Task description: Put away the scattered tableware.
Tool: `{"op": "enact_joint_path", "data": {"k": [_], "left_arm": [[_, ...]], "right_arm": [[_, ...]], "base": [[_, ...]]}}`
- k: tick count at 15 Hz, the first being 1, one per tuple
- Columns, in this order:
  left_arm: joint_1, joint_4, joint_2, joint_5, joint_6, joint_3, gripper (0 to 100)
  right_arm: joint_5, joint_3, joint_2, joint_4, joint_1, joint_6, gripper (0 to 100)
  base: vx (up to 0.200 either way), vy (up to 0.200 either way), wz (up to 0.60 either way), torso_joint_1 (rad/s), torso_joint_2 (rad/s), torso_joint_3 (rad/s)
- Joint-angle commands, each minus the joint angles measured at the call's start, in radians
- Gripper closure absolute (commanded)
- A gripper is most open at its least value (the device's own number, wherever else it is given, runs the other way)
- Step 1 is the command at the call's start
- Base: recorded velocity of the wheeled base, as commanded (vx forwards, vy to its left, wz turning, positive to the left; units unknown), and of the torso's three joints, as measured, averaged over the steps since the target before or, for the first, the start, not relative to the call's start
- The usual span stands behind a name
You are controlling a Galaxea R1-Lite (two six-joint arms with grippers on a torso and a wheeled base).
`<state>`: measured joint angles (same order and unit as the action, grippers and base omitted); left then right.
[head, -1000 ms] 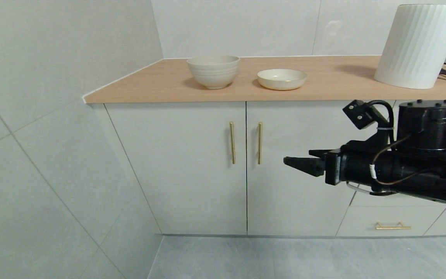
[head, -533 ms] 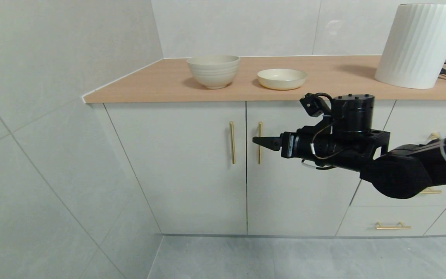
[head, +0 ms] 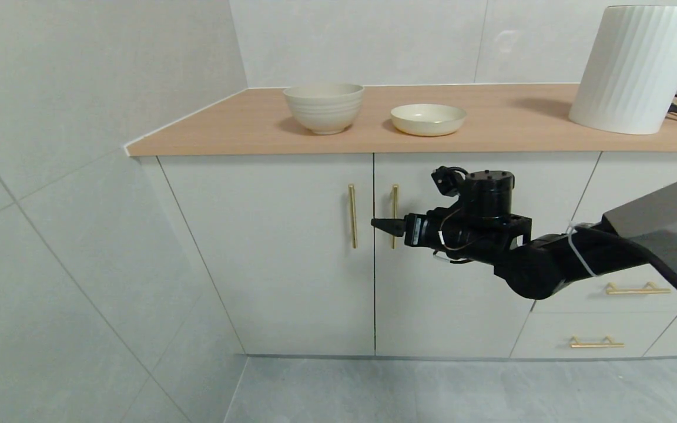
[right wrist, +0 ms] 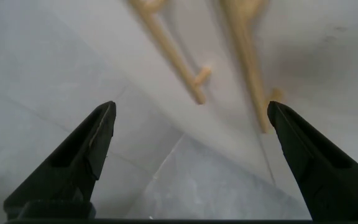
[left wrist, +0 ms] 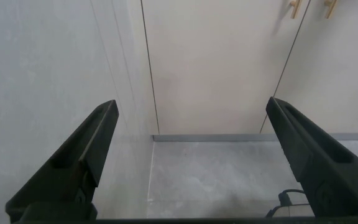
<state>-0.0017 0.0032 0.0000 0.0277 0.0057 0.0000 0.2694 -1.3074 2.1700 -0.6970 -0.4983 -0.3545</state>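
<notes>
Wooden countertop (head: 238,126) with bowl (head: 323,107), tiled walls (head: 80,117)

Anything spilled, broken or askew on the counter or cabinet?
Nothing stands out. The bowl and shallow dish sit upright and apart on the counter, no spill; cabinet doors are shut, handles straight. The right gripper is open by the handles.

Shifted left and slightly down, closer to the cabinet front: right gripper (head: 381,224). Formerly well to the right of the right door handle (head: 394,216); now level with its middle, tips crossing in front of it and reaching just past its left side. Arm stretched out farther behind.
</notes>
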Motion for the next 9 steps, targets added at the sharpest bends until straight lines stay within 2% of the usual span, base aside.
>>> {"op": "enact_joint_path", "data": {"k": [1,9], "left_arm": [[0.000,-0.002,0.000,0.000,0.000,0.000,0],[0.000,0.000,0.000,0.000,0.000,0.000,0]], "right_arm": [[-0.002,-0.035,0.053,-0.001,0.010,-0.001,0],[0.004,-0.082,0.085,-0.072,0.014,-0.061,0]], "base": [[0.000,0.000,0.00,0.000,0.00,0.000],[0.000,0.000,0.00,0.000,0.00,0.000]]}}
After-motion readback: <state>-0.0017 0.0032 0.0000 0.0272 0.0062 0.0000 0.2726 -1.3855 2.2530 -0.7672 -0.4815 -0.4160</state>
